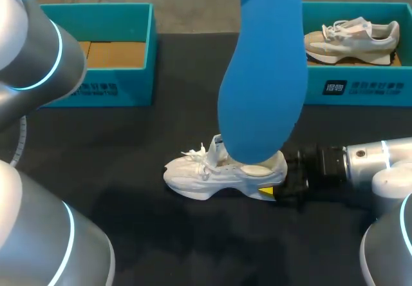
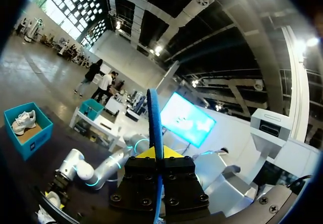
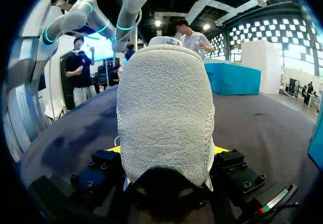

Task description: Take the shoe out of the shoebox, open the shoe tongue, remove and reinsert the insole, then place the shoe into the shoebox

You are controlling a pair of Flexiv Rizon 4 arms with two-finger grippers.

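Between left jaws, closed tight: blue insole (image 2: 154, 118), edge-on, held high, its lower end over the shoe (image 1: 206, 173); right jaws clamped on the heel from both sides; shoe upright on black counter (image 1: 129, 189), toe leftward; behind, well apart, left box (image 1: 96, 87) and right box (image 1: 360, 87); beige shoe (image 1: 351, 41) in the latter.

White shoe (image 1: 212, 173) stood upright on its sole mid-table, outside the boxes. Its toe and loose laces pointed to my left, w/ the heel clamped from both sides by the right gripper (image 1: 275, 190). Blue insole (image 1: 264, 86) was out of the shoe, hanging approx. vertical above it. Its top end was pinched in the left gripper (image 2: 157, 156) and its lower end was high above the shoe's opening; they didn't touch. Left shoebox (image 1: 96, 86) was teal and open, brown cardboard floor showing. Right shoebox (image 1: 360, 87), same teal, held a beige shoe (image 1: 351, 41).
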